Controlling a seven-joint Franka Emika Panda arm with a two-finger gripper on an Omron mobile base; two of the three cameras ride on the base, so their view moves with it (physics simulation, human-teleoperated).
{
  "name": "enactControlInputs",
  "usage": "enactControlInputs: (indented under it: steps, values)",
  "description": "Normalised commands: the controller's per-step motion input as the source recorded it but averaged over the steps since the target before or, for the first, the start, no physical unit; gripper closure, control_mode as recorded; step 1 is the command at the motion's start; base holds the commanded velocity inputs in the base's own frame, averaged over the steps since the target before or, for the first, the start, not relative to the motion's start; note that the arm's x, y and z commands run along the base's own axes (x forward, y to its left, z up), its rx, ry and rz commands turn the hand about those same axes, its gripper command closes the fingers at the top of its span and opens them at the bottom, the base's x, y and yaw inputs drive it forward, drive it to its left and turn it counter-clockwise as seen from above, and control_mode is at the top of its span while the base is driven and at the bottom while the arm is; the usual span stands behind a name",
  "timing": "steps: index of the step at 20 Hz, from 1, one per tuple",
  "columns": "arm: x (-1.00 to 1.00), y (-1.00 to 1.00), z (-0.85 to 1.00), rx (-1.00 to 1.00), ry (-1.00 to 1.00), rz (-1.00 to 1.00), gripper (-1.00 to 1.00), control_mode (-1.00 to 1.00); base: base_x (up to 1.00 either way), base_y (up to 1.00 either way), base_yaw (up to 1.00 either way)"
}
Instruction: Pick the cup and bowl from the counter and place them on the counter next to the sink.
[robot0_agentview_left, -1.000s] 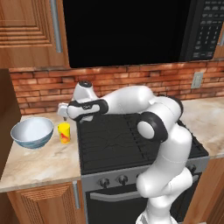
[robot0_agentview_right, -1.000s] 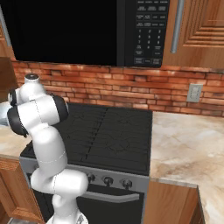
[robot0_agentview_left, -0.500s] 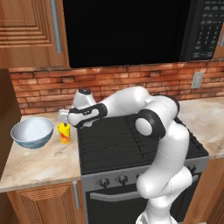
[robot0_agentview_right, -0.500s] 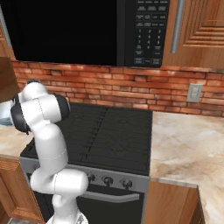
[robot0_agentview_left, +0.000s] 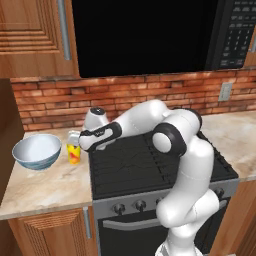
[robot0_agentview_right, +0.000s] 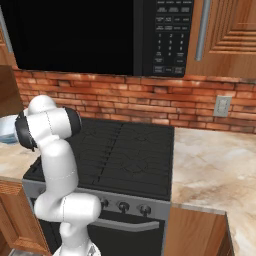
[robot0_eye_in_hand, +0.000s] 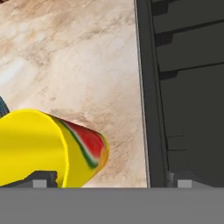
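Cup (robot0_agentview_left: 73, 154) and bowl (robot0_agentview_left: 36, 150) stand empty on counter (robot0_agentview_left: 45, 185).

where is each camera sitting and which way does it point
Left base view: behind the arm to its left, looking forward and down at the stove, cup and bowl; the arm rises from lower right, gripper open over the cup.
Right base view: behind to the right, facing the same stove and brick wall; the arm rises at lower left.
Hand view: on the hand, looking down along the fingers at the cup on the counter beside the stove edge.
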Motion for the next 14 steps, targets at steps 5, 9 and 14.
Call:
enactControlInputs:
  steps: [5,9,14]
  values:
    - [0.02,0.02,-0.17,0.0,0.0,0.0,-1.0,-1.0,0.0,0.0,0.0]
    - [0.0,0.0,0.0,0.0,0.0,0.0,-1.0,-1.0,0.0,0.0,0.0]
    - [0.0,0.0,0.0,0.0,0.0,0.0,1.0,-1.0,0.0,0.0,0.0]
